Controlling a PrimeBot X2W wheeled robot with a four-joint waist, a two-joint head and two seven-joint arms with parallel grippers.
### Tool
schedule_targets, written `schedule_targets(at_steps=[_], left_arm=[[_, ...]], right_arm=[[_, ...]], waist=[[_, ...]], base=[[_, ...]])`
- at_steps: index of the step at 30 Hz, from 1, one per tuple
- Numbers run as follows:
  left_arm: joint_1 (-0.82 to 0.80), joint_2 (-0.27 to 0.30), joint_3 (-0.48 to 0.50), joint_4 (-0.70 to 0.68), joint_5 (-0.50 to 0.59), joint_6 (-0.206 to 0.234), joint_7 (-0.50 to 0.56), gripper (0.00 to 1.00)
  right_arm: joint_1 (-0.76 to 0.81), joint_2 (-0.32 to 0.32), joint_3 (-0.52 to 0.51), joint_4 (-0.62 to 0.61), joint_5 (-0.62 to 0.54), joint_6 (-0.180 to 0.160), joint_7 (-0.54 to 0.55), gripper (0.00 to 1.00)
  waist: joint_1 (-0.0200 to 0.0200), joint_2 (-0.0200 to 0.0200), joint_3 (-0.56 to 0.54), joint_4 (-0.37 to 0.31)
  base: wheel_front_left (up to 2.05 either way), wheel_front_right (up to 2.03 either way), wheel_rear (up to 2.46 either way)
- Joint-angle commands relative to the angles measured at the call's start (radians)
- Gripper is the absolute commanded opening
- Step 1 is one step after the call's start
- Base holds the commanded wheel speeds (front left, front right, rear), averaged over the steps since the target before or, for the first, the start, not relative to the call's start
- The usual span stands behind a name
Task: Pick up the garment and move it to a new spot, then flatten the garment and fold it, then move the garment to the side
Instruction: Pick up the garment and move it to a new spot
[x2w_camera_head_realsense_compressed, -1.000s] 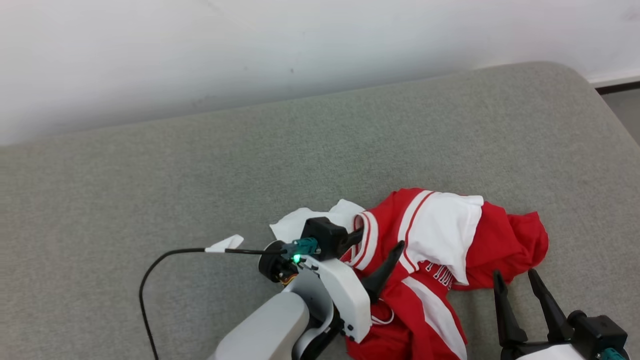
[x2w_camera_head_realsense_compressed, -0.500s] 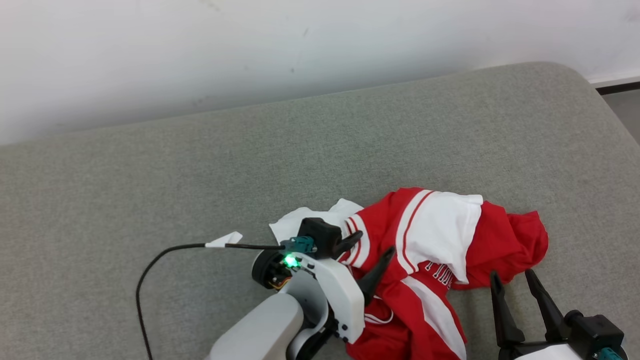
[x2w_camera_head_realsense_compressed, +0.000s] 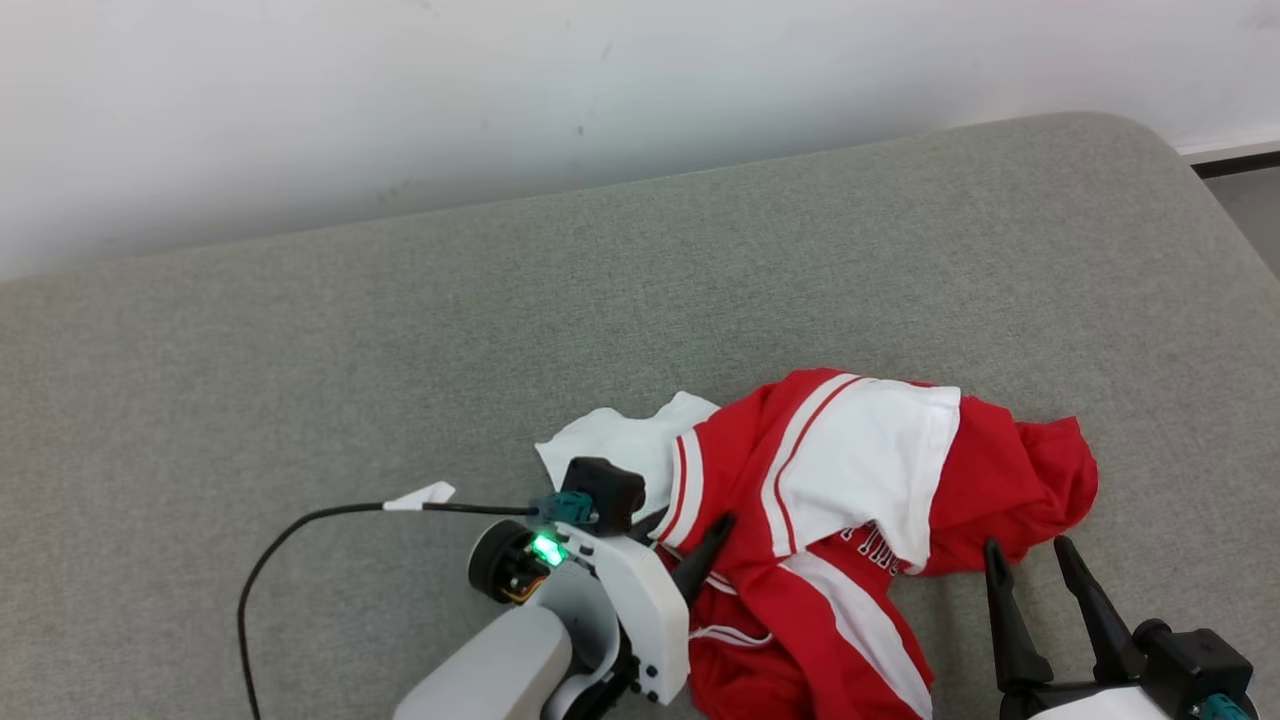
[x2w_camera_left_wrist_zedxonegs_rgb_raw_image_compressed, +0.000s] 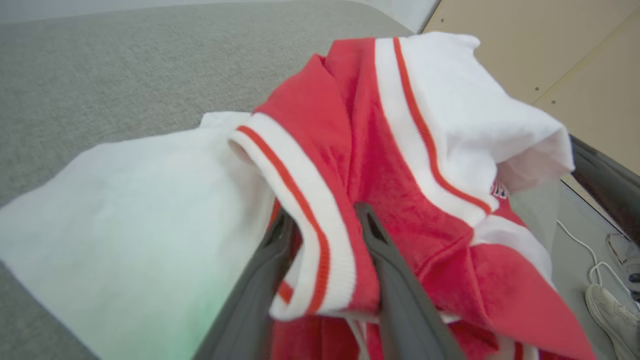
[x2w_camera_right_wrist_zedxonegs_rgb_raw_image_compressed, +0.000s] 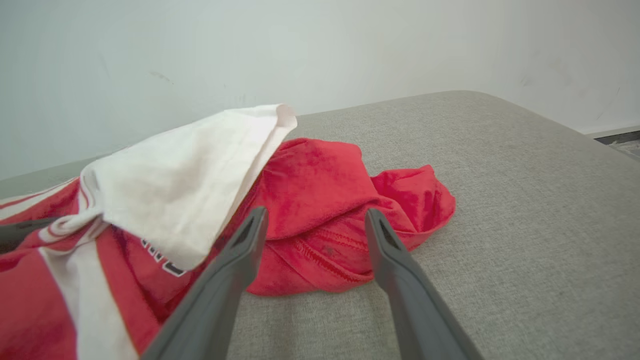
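A crumpled red and white striped garment (x2w_camera_head_realsense_compressed: 850, 470) lies on the grey cushion (x2w_camera_head_realsense_compressed: 500, 330), at the front right. My left gripper (x2w_camera_head_realsense_compressed: 690, 522) comes in at its left edge and is closing on a striped white and red band of the garment (x2w_camera_left_wrist_zedxonegs_rgb_raw_image_compressed: 320, 240), which bunches between the two fingers (x2w_camera_left_wrist_zedxonegs_rgb_raw_image_compressed: 385, 260). My right gripper (x2w_camera_head_realsense_compressed: 1026, 546) stands open just in front of the garment's red right part (x2w_camera_right_wrist_zedxonegs_rgb_raw_image_compressed: 320, 190), fingers apart and touching nothing. The cloth under the top folds is hidden.
A black cable (x2w_camera_head_realsense_compressed: 300, 525) with a white tag loops over the cushion left of my left wrist. A white wall (x2w_camera_head_realsense_compressed: 500, 100) runs behind the cushion. The cushion's rounded right end drops to the floor (x2w_camera_head_realsense_compressed: 1250, 200). A pale shoe (x2w_camera_left_wrist_zedxonegs_rgb_raw_image_compressed: 610, 310) and wooden panels (x2w_camera_left_wrist_zedxonegs_rgb_raw_image_compressed: 550, 50) lie beyond.
My left gripper has drawn back toward the lower left, dragging the striped band and the garment's left part with it. The right gripper has stayed put. The camera shifted slightly.
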Motion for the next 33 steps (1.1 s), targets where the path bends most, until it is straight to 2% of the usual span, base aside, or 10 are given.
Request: schedule_targets(at_steps=[1, 3, 4, 5, 13, 19, 27, 33], left_arm=[[0.021, 0.008, -0.003, 0.010, -0.007, -0.004, 0.004, 0.57], [0.028, 0.009, -0.009, 0.020, -0.010, -0.009, 0.005, 0.36], [0.027, 0.008, -0.008, 0.021, -0.011, -0.010, -0.002, 0.12], [0.027, 0.006, -0.006, 0.021, -0.013, -0.010, -0.011, 0.00], [-0.005, 0.008, 0.044, -0.055, -0.043, 0.006, -0.076, 0.00], [-0.048, 0.054, 0.111, -0.244, -0.062, 0.033, -0.083, 0.00], [-0.091, 0.174, 0.233, -0.595, -0.099, 0.097, -0.009, 0.00], [-0.114, 0.297, 0.354, -0.750, -0.113, 0.156, 0.057, 0.00]], right_arm=[[-0.009, -0.001, -0.003, 0.001, 0.007, -0.003, 0.001, 1.00], [-0.010, -0.001, -0.004, 0.000, 0.006, -0.003, 0.001, 1.00], [-0.011, -0.001, -0.005, -0.001, 0.005, -0.003, 0.001, 1.00], [-0.010, -0.001, -0.006, -0.002, 0.005, -0.003, 0.001, 1.00], [0.014, -0.002, -0.013, 0.001, -0.005, -0.003, 0.001, 1.00], [0.037, -0.002, -0.016, 0.003, -0.009, -0.003, 0.001, 1.00], [0.066, -0.002, -0.022, 0.006, -0.017, -0.003, 0.001, 1.00], [0.077, -0.002, -0.024, 0.005, -0.023, -0.003, 0.001, 1.00]], waist=[[0.0000, 0.0000, 0.001, 0.002], [0.0000, 0.0000, 0.002, 0.005], [0.0000, 0.0000, 0.002, 0.006], [0.0000, 0.0000, 0.002, 0.008], [0.0000, 0.0000, -0.021, 0.022], [0.0000, 0.0000, -0.056, 0.041], [0.0000, 0.0000, -0.097, 0.074], [0.0000, 0.0000, -0.114, 0.105]], base=[[0.00, 0.00, 0.00], [0.00, 0.00, 0.00], [0.00, 0.00, 0.00], [0.00, 0.00, 0.00], [0.00, 0.00, 0.00], [0.00, 0.00, 0.00], [0.00, 0.00, 0.00], [0.00, 0.00, 0.00]])
